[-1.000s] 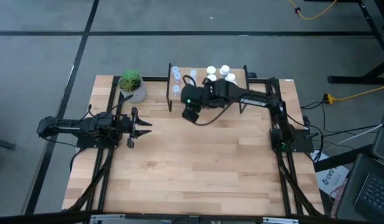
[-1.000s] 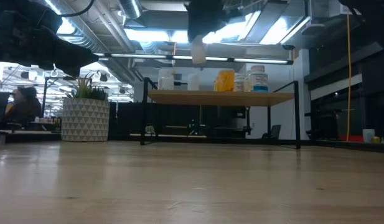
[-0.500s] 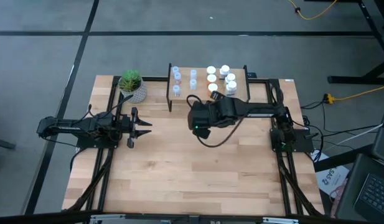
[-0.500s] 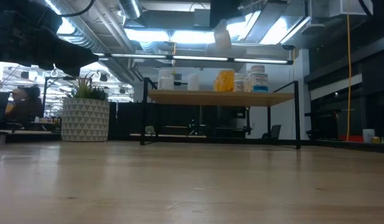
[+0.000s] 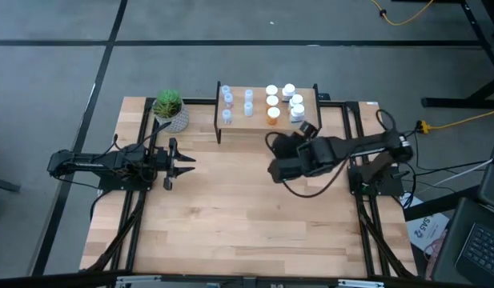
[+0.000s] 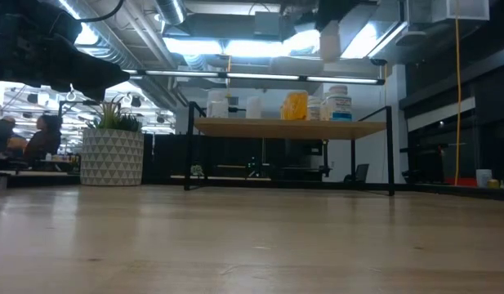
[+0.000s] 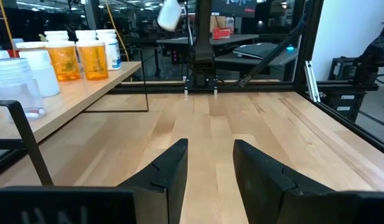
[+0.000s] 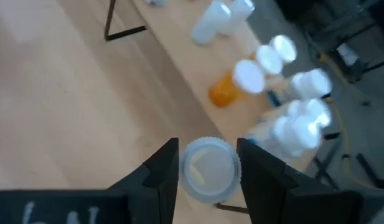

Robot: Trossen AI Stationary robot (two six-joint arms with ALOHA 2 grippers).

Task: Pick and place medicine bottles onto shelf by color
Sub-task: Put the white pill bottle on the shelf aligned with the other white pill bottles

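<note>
Wooden tabletop (image 5: 230,216) fills the high view's centre. Right gripper (image 8: 204,163) pinches one pale clear bottle (image 8: 207,168) between its fingers (image 8: 160,171), lifted just right of centre (below the shelf's right end). Shelf (image 5: 259,120), top centre, carries five pale bottles, two orange, about four white. Left gripper (image 7: 207,171), centre left, hangs spread and empty.

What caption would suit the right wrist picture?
Right gripper holds a pale bottle above the table, with orange and white bottles on the shelf ahead.
</note>
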